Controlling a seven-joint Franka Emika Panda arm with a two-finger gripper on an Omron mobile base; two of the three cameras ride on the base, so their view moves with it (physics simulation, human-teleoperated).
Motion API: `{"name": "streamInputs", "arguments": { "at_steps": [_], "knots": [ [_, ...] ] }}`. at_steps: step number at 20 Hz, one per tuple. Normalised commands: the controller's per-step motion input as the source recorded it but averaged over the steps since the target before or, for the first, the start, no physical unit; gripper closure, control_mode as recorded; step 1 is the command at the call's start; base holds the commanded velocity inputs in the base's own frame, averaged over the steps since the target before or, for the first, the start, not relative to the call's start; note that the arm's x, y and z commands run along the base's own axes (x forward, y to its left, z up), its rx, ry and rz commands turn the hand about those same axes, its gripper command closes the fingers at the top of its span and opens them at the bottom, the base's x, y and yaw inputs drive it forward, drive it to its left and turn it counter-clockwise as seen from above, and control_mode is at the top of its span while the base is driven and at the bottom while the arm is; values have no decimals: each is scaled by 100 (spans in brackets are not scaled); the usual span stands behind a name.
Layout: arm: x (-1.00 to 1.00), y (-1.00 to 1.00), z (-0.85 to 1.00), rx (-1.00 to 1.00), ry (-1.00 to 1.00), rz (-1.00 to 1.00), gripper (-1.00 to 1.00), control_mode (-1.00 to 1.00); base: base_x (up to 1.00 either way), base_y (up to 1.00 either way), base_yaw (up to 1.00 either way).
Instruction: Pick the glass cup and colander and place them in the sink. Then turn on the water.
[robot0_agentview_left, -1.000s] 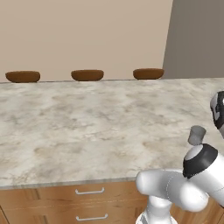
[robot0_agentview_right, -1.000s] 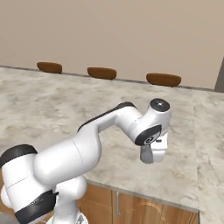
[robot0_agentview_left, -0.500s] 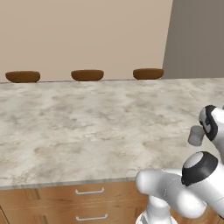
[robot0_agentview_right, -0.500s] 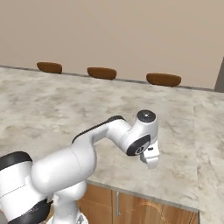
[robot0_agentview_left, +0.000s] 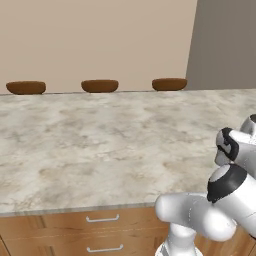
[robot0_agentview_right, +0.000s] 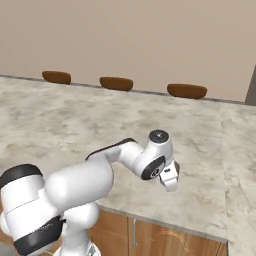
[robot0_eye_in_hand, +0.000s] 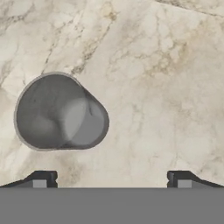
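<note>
Seen from above in the hand view: small translucent grey glass cup (robot0_eye_in_hand: 59, 113) upright on the beige marbled stone counter (robot0_eye_in_hand: 148, 87), near its front edge, below the widely parted, empty two-finger gripper (robot0_eye_in_hand: 111, 179).

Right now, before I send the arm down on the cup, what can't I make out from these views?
- Glass cup: seen from above in the hand view, so its height and fill stay hidden.
- Gripper: hand view shows open jaws, tips in view near the bottom edge; in the right base view the hand blocks the counter below it.
- Stools: lower parts hidden behind the counter's far edge.
</note>
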Motion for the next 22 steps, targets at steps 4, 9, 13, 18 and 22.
{"name": "streamInputs", "arguments": {
  "at_steps": [4, 9, 13, 18, 22],
  "knots": [
    [32, 0, -18, -5, 11, 4, -100, -100, 0, 0, 0],
    [17, -19, -12, -1, 7, 1, -100, -100, 0, 0, 0],
    [1, -43, -3, 0, 3, 0, -100, -100, 0, 0, 0],
    [12, -21, 0, 0, 5, 0, -100, -100, 0, 0, 0],
    [26, 0, -4, 0, 9, 0, -100, -100, 0, 0, 0]
  ]
}}
